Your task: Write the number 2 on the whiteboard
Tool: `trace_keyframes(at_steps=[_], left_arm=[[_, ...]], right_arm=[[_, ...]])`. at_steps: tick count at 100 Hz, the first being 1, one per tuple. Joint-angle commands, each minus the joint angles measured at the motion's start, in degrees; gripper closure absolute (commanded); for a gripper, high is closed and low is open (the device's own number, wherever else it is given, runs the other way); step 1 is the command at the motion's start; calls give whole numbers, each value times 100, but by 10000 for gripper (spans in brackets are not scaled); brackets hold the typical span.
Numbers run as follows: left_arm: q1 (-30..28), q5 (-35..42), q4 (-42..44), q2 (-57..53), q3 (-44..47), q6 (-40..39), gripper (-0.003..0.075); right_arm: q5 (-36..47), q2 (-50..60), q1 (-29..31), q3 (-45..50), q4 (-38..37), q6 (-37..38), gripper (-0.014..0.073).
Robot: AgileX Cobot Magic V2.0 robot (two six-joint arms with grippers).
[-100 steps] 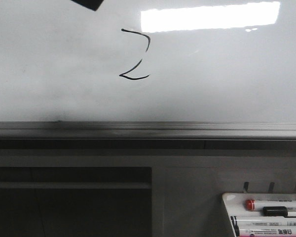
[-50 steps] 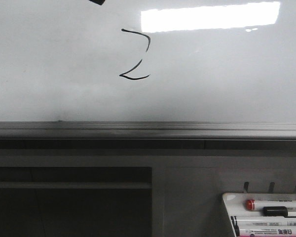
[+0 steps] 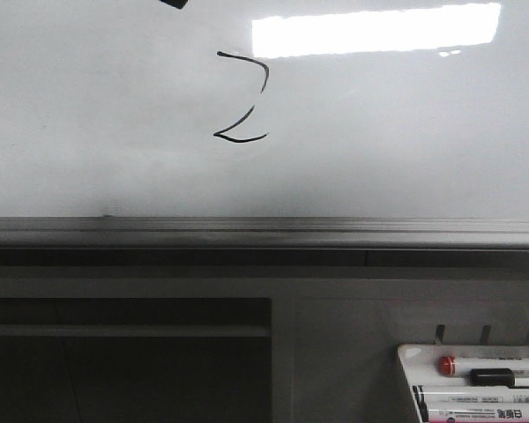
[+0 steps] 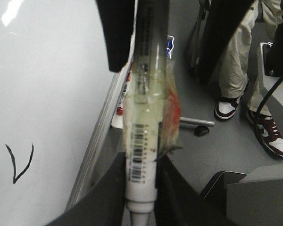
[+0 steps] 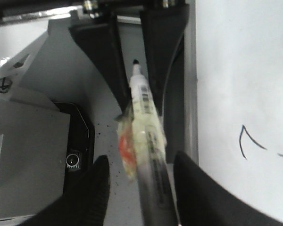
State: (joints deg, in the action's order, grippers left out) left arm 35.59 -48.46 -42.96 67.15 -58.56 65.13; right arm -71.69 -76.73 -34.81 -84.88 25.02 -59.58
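Number 2 [image 3: 242, 97] sits upper middle of whiteboard [image 3: 406, 141], black ink, gap in middle stroke, just left of bright light reflection [image 3: 376, 31]. Left gripper [image 4: 141, 188] clamped on taped marker [image 4: 144, 141], tip off board. Right gripper [image 5: 139, 188] pinching the same marker [image 5: 144, 122], tip in air, away from board. Marker tray [image 3: 476, 383] sits lower right, below grey ledge [image 3: 264, 231], few pens inside.
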Motion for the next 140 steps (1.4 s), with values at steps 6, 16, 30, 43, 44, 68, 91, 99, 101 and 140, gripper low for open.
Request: trace_keyframes(at_steps=[6, 16, 30, 43, 44, 68, 91, 99, 101, 140], left_arm=[[-102, 199, -97, -94, -193, -64, 625], [-295, 189, -7, -94, -193, -233, 625], [-737, 166, 79, -256, -193, -615, 625], [-1352, 224, 360, -579, -79, -1252, 625], [-1389, 239, 378, -597, -42, -1273, 625], [-2449, 2242, -127, -1332, 1449, -1607, 625], [-2613, 4483, -976, -1236, 2514, -1607, 625], [-2613, 4665, -1001, -1048, 2550, -1607, 625], [-2613, 4715, -1001, -977, 2550, -1607, 625], [-2613, 4981, -973, -9, 2295, -1554, 612]], right_arm=[[-258, 429, 34, -187, -931, 997, 304], [-297, 715, 43, -176, -1655, 1855, 304], [-297, 1254, 223, -77, -1860, 2635, 304], [-60, 1826, 475, 367, -1860, 2963, 304], [-41, 1856, 485, 433, -1860, 2986, 304], [792, 2538, 555, 1654, -1860, 3069, 304], [996, 2570, 555, 2155, -1860, 3069, 304], [1037, 2570, 555, 2178, -1860, 3069, 304], [1066, 2570, 555, 2178, -1860, 3069, 304], [1349, 2570, 555, 2178, -1838, 3069, 304]])
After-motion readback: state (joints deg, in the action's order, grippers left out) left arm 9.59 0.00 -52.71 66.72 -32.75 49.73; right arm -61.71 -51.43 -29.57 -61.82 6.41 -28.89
